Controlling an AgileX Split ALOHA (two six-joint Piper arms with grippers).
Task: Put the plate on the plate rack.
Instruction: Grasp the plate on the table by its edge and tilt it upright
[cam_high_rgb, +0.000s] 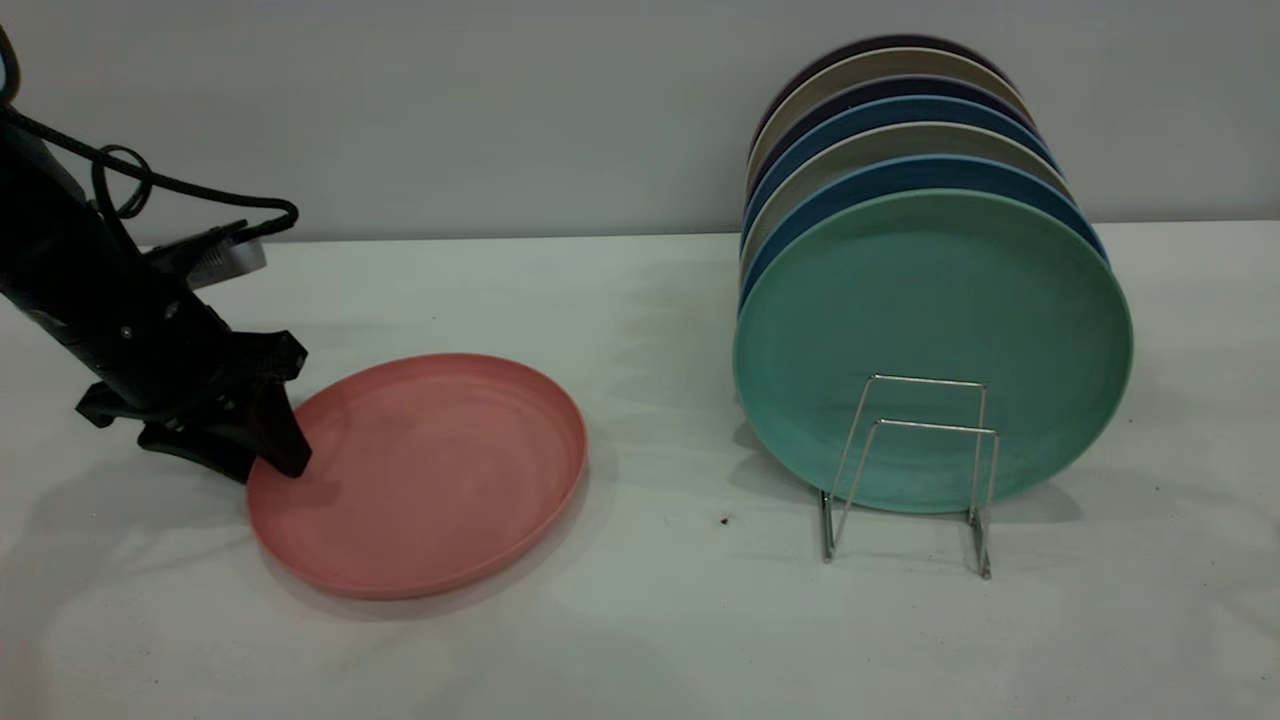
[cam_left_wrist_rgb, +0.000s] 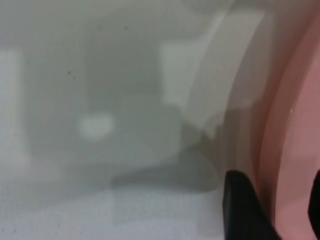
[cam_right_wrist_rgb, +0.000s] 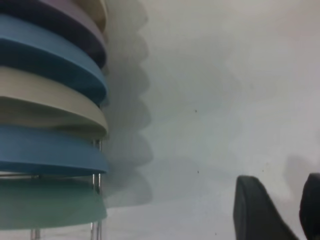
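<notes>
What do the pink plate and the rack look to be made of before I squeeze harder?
The plate looks like matte plastic or a similar composite: flat salmon colour, dull sheen, thin low rim; unglazed ceramic can't be ruled out. The rack is thin bare metal wire, silvery with bright glints. The left gripper straddles the plate's near rim.

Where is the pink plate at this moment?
In the exterior view the pink plate lies flat on the table, left of the plate rack, with the left gripper at its left rim.
</notes>
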